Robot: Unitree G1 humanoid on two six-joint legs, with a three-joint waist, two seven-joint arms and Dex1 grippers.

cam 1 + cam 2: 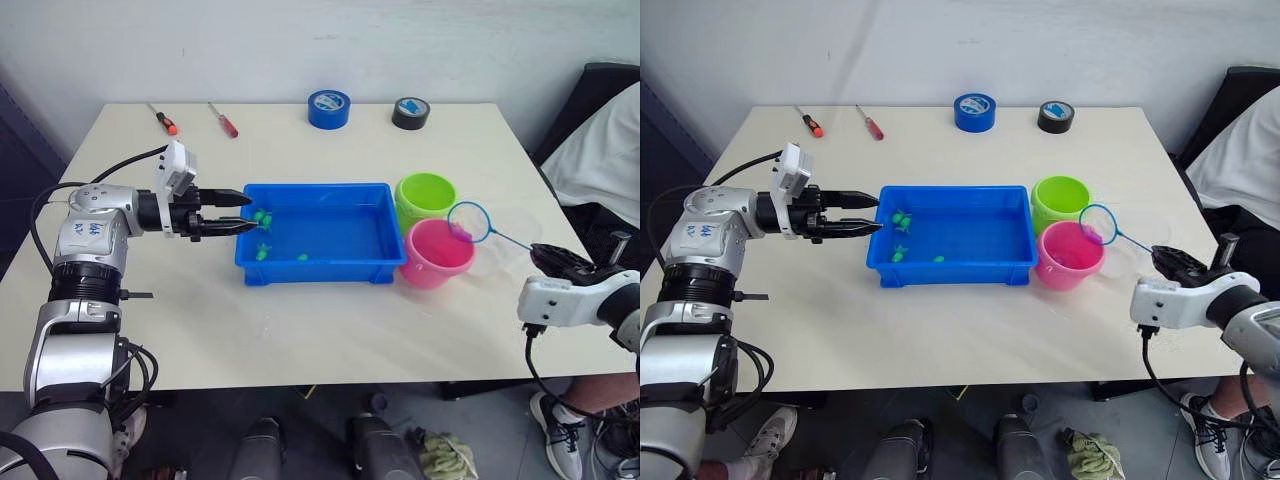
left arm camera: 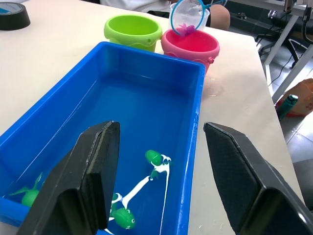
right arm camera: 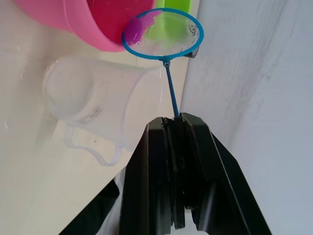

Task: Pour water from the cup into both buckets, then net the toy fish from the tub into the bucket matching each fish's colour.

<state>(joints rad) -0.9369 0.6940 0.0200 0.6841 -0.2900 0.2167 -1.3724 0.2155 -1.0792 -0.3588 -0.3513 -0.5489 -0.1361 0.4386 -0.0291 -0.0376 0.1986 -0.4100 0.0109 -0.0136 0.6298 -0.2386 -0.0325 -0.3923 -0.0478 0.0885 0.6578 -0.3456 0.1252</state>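
Observation:
The blue tub [image 1: 320, 270] sits mid-table with several green toy fish [image 2: 155, 157] in shallow water. My left gripper [image 1: 254, 212] is open, its fingers reaching over the tub's left rim. To the right of the tub stand the green bucket [image 1: 412, 212] and the pink bucket [image 1: 432, 272]. My right gripper [image 1: 548, 255] is shut on the stick of the net [image 1: 469, 221]. The hoop hangs over the pink bucket's right rim with a pink fish [image 3: 134, 30] in the mesh. The clear cup [image 3: 83, 98] stands upright just right of the pink bucket.
A blue tape roll [image 1: 329, 108] and a black tape roll [image 1: 411, 113] lie at the table's far edge. Two red-handled screwdrivers [image 1: 162, 119] lie at the far left. A person [image 1: 600, 150] sits beside the table's right edge.

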